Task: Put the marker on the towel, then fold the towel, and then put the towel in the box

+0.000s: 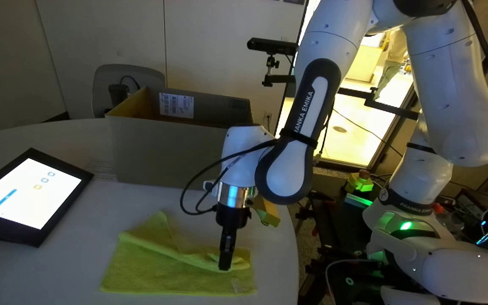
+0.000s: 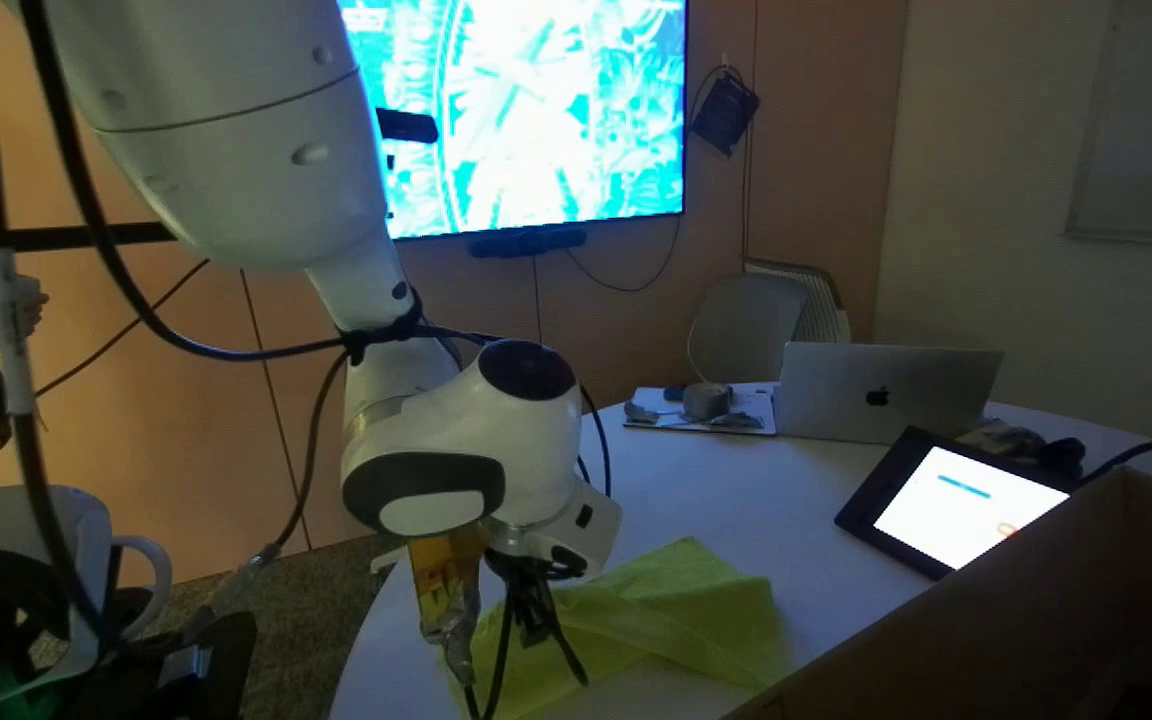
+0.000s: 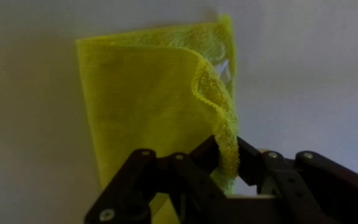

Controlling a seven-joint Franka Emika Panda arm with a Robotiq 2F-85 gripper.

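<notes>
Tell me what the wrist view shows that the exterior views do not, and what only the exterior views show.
Only the wrist view shows clearly a raised edge of the towel between the fingers of the gripper. Only the exterior views show the box, the tablet and the robot arm; in an exterior view, a laptop appears too. Both share the partly folded towel, the gripper and the table.

In an exterior view, I had my gripper (image 1: 225,263) pointed down, its tips at the bunched upper layer of the yellow-green towel (image 1: 176,277), which lay partly folded on the pale table (image 1: 57,273), a small tag (image 1: 238,285) near one corner. Behind the towel stood the open cardboard box (image 1: 167,154) with a white label (image 1: 176,105) on its far inner wall, and the lit tablet (image 1: 28,192) sat at the view's left.
</notes>
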